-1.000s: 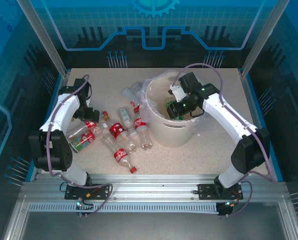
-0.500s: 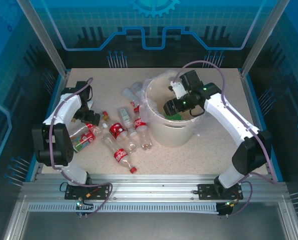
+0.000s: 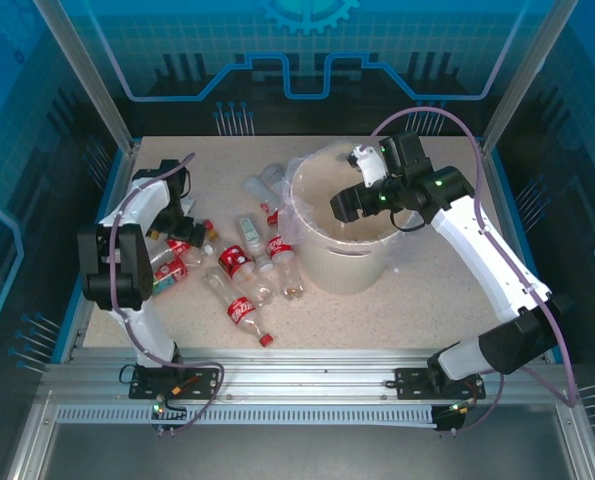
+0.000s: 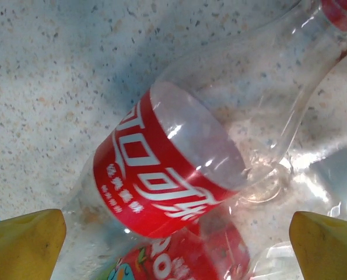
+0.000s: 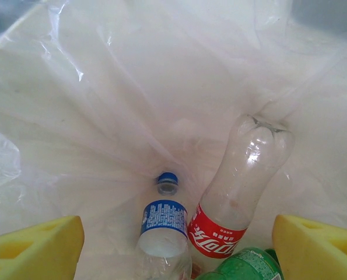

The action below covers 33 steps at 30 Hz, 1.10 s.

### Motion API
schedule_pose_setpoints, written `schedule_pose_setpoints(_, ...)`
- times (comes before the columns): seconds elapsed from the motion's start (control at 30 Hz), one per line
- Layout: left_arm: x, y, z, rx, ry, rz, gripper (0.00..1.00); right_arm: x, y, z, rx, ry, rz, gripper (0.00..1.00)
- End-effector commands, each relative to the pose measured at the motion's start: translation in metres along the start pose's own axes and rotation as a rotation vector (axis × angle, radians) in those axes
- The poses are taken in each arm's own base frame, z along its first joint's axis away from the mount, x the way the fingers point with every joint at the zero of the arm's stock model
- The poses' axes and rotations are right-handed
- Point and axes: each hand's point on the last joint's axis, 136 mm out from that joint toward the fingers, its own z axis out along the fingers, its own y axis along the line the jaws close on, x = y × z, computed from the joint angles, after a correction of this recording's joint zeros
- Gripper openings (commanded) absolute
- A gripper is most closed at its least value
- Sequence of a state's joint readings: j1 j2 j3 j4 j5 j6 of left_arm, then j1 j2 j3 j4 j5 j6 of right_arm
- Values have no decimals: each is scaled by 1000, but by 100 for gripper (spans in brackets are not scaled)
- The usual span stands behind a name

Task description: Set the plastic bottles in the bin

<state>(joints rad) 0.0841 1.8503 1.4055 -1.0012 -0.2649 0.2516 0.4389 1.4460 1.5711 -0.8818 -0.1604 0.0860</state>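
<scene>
— Well, starting at the left, what could go wrong?

— The left end effector (image 3: 182, 225), at 9 o'clock on the speckled tabletop (image 3: 397, 310), hangs over a clear plastic bottle with a red band label (image 4: 167, 181). That bottle lies slantwise across the jaws and rests against a second red-labelled bottle (image 4: 182, 262) toward 6 o'clock in the wrist view. I'd judge a squeeze could catch both, or the smooth round wall could squirt out sideways.

— And how far open is it?

— Spread wide, with a yellow fingertip (image 4: 24, 236) at each lower corner and nothing held. I can't tell whether they touch the plastic.

— The other loose ones?

— A heap of clear bottles (image 3: 247, 270) lies at 9 o'clock of the large round cream plastic bin (image 3: 347, 265), not yet binned.

— And the right side?

— The right end effector (image 3: 345, 205) hovers over the bin's mouth, jaws well apart and empty. Beneath it, in the clear bag liner (image 5: 132, 87), lie a blue-labelled, blue-capped bottle (image 5: 161, 224) at 6 o'clock, a red-labelled clear bottle (image 5: 237, 192) at 4 o'clock and a green bottle (image 5: 243, 265) at the bottom edge.

— Any danger there?

— The liner billows up all round. A low withdrawal could, I think, snag the film on a finger and drag it, perhaps shifting the bin.
</scene>
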Motion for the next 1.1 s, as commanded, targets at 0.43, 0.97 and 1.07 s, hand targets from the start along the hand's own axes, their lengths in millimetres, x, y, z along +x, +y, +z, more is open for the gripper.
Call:
schedule_pose_setpoints(0.43,-41,11,25,16,-20,6,99,10,-3,-5,19,-2,22,84)
schedule_pose_setpoints(0.97,-71,18,42,-1,-45,6,84,8,3,-18,26,-56,36,84)
schedule_pose_setpoints(1.07,-72,20,43,-5,-50,1,77,4,6,-25,17,-95,40,84)
